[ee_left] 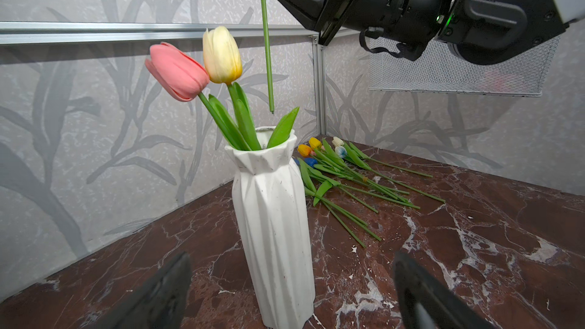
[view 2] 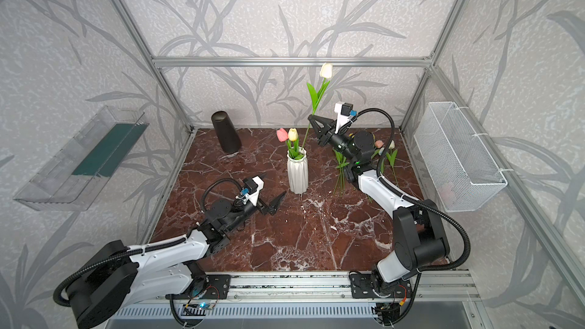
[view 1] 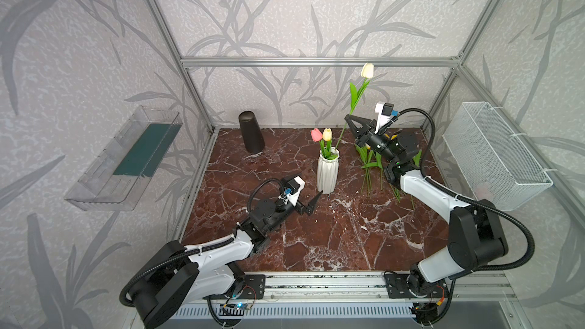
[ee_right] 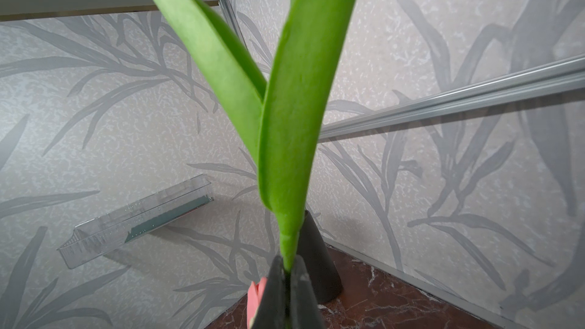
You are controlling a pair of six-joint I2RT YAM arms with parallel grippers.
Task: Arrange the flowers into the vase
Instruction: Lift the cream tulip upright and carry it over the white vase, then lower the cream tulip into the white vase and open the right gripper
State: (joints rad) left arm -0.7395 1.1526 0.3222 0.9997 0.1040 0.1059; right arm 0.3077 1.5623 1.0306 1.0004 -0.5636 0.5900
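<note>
Roughly: two done, pink tulip point(view 1: 316, 134) and yellow tulip point(view 1: 327, 134) stand in the vase point(view 1: 327, 174). My right end effector point(view 1: 348, 118) is clenched on the cream tulip point(view 1: 367, 70), stem tip just above the mouth. Left end effector point(view 2: 272, 188) released, near the vase. Pile point(ee_left: 335, 166) on the counter point(view 1: 316, 242), right of the vase, not yet done.

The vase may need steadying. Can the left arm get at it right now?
Probably yes: the left gripper faces the vase, jaws open, only bare tabletop between them.
</note>
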